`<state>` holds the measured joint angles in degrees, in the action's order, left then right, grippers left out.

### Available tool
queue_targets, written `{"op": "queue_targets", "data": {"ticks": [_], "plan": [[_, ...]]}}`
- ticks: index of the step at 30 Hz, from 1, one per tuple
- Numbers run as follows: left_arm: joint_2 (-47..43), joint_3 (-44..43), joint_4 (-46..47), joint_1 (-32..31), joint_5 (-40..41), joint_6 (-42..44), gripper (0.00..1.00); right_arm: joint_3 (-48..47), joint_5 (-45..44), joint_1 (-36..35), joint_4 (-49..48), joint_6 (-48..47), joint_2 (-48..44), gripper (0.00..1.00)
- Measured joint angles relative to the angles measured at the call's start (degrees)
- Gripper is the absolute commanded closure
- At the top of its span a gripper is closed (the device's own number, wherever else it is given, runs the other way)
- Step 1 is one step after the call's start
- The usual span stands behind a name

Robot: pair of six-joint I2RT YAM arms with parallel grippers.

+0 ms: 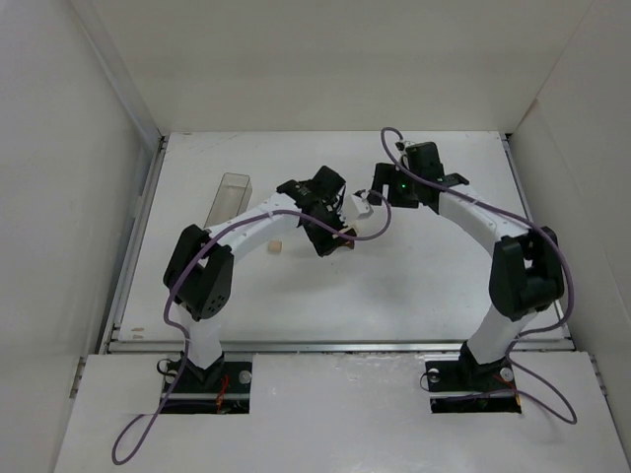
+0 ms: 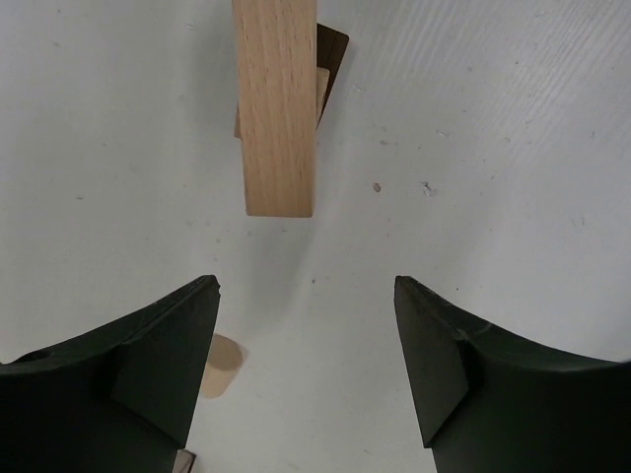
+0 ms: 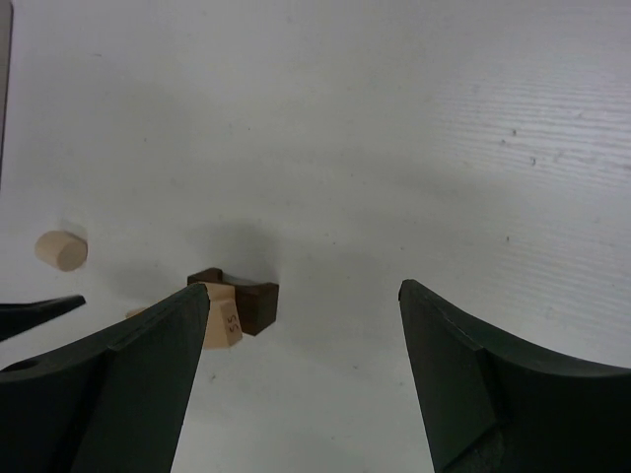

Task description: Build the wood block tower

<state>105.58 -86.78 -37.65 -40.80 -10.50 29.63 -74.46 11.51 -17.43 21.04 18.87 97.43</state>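
A pale tan bar (image 2: 279, 99) rests across a dark brown notched block (image 2: 330, 59) on the white table, just ahead of my open, empty left gripper (image 2: 306, 286). A small tan cylinder (image 2: 222, 365) lies by its left finger. In the right wrist view the dark block (image 3: 237, 296) and the bar's end (image 3: 222, 327) sit beside the left finger of my open, empty right gripper (image 3: 304, 288), and the cylinder (image 3: 61, 249) lies far left. In the top view both grippers, left (image 1: 333, 236) and right (image 1: 363, 205), meet at mid-table over the bar (image 1: 352, 235).
A clear plastic rectangular box (image 1: 229, 200) lies at the back left of the table. The tan cylinder (image 1: 276, 246) lies left of the left gripper. White walls enclose the table on three sides. The left gripper's fingertip (image 3: 39, 310) shows in the right wrist view.
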Motion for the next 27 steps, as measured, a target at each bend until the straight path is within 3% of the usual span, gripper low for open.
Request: {"op": "queue_targets", "data": {"ticks": [12,27], "plan": [[0.00,3.56,6.12,0.02,0.17,-4.15,0.30,-4.68,-0.31,-3.93,-0.46,0.85,10.56,0.16],[1.62,3.52,8.02,0.42,0.52,-5.09,0.30,-4.68,0.11,-5.11,-0.48,0.85,11.96,0.18]]}}
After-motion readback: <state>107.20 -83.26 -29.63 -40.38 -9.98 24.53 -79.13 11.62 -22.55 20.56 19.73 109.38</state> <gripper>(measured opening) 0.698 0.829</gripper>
